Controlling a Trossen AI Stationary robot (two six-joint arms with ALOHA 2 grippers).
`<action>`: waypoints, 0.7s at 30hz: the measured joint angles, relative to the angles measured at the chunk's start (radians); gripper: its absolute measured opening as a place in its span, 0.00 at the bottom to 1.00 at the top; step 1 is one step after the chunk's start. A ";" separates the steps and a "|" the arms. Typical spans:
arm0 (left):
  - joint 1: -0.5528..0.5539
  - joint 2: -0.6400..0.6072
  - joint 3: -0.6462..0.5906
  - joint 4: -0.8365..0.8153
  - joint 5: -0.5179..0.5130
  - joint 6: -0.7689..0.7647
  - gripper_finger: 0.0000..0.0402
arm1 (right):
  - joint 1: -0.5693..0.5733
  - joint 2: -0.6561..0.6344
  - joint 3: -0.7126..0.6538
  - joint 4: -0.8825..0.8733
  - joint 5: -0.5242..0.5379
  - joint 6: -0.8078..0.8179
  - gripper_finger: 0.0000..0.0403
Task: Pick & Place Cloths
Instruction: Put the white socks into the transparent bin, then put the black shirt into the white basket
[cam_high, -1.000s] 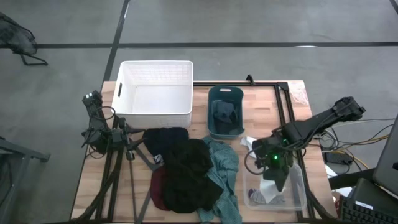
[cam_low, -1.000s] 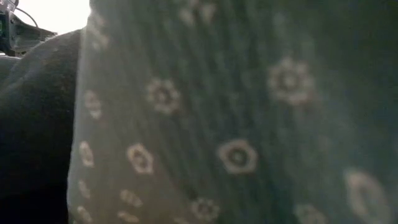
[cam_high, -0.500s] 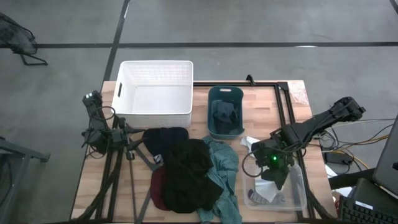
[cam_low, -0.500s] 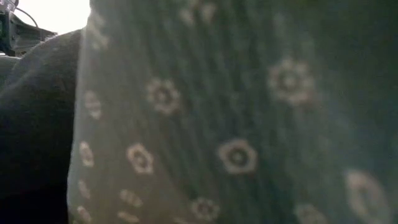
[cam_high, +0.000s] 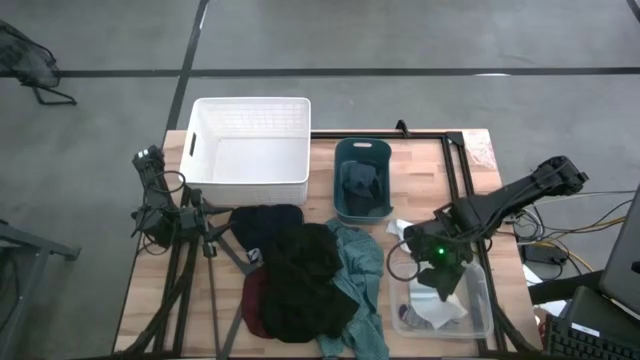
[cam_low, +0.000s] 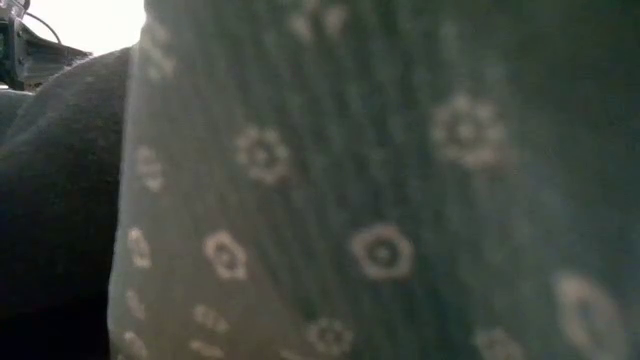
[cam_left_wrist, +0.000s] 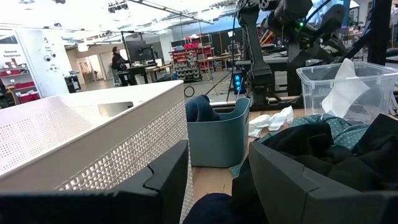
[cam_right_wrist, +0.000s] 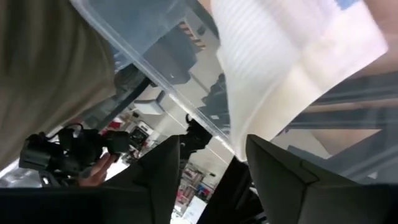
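Right claw (cam_high: 447, 287) newly open (over bin)

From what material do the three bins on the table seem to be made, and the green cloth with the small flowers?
White bin: looks like rigid opaque plastic, with perforated walls.
Teal bin: smooth opaque plastic, probably; its rim keeps a firm shape.
Clear bin: transparent plastic; the cloths inside show through the wall.
Green cloth: soft woven fabric, likely thin, with a printed flower pattern; it lies in folds.
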 joint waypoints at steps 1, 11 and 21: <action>0.000 0.000 0.000 0.000 0.000 0.000 0.44 | 0.000 -0.003 0.009 -0.002 0.000 0.002 0.47; 0.000 0.000 0.000 0.000 0.000 0.000 0.44 | -0.110 -0.040 0.154 -0.161 0.128 -0.105 0.47; 0.000 0.000 0.000 -0.001 0.000 0.000 0.44 | -0.294 -0.043 0.241 -0.379 0.552 -0.375 0.43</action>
